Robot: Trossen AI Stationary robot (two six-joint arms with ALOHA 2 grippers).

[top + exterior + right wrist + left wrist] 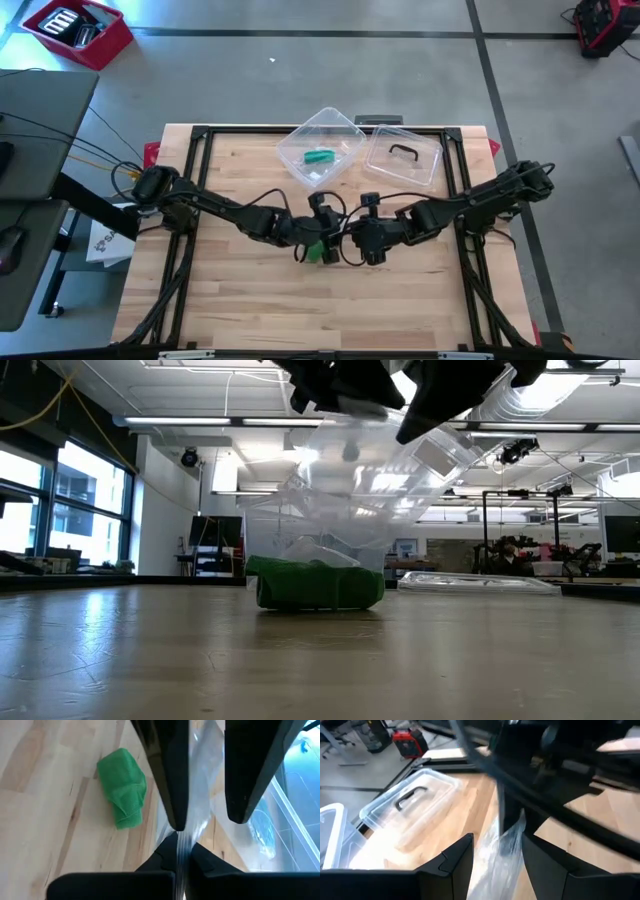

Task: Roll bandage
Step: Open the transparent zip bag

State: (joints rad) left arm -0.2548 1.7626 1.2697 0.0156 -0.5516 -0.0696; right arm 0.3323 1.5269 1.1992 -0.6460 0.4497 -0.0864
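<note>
Your green bandage (318, 250) lies on the tabletop (250, 310) at the centre of the high view, just under where the two arms meet; in the low view it sits flat on the wood (320, 585), a loose, crumpled lump rather than a tidy roll. Neither arm has hold of it.

What the right arm holds is a clear plastic bag (192, 795). The right gripper (181, 851) has its fingers clenched on a thin edge of the film — you can see it pinched at the bottom centre of the right wrist view. The left gripper (495, 865) stands with its fingers spread and the crinkled film passing between them; whether they actually press it, you cannot tell from here.

The risks, as I judge them:

- The film is slick and thin. If the arms pull apart, it may slip out of the right pinch or tear.
- The bag hangs close over the bandage, so a low sweep could drag or flip it toward the tabletop's edge.
- The arms are crowded together at the centre — a careless turn could knock one against the other.
- The open clear box (320, 148) and its lid (403, 155), in the upper middle of the high view, sit near enough to be nudged.
</note>
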